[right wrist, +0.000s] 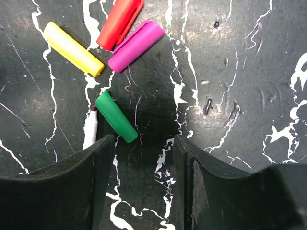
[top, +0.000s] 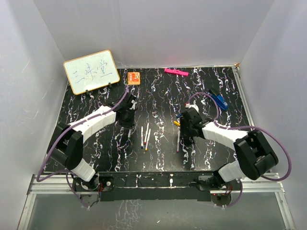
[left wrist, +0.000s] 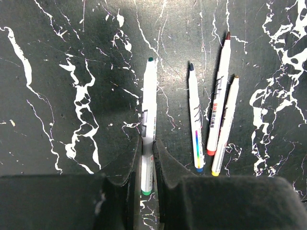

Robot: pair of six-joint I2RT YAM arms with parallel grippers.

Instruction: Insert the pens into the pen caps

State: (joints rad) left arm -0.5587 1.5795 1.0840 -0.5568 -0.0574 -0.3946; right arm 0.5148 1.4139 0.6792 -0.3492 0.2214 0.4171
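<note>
My left gripper (left wrist: 147, 153) is shut on a white pen (left wrist: 148, 110) with a green end, which points away over the black marbled table; in the top view this gripper (top: 129, 125) sits left of centre. Three more pens lie side by side to its right: blue-ended (left wrist: 194, 120), red-ended (left wrist: 218, 96) and yellow-ended (left wrist: 225, 127). My right gripper (right wrist: 144, 153) stands open with nothing between its fingers. Just beyond its left finger lies a green pen cap (right wrist: 116, 117). Farther off lie yellow (right wrist: 73, 49), red (right wrist: 119, 23) and purple (right wrist: 136, 46) caps. A fifth pen (right wrist: 89, 132) is partly hidden behind that finger.
A small whiteboard (top: 91, 71) leans at the back left, with an orange square block (top: 134, 77) beside it. A pink bar (top: 176, 72) lies at the back edge. A blue object (top: 219, 100) sits beyond my right arm. White walls close in three sides.
</note>
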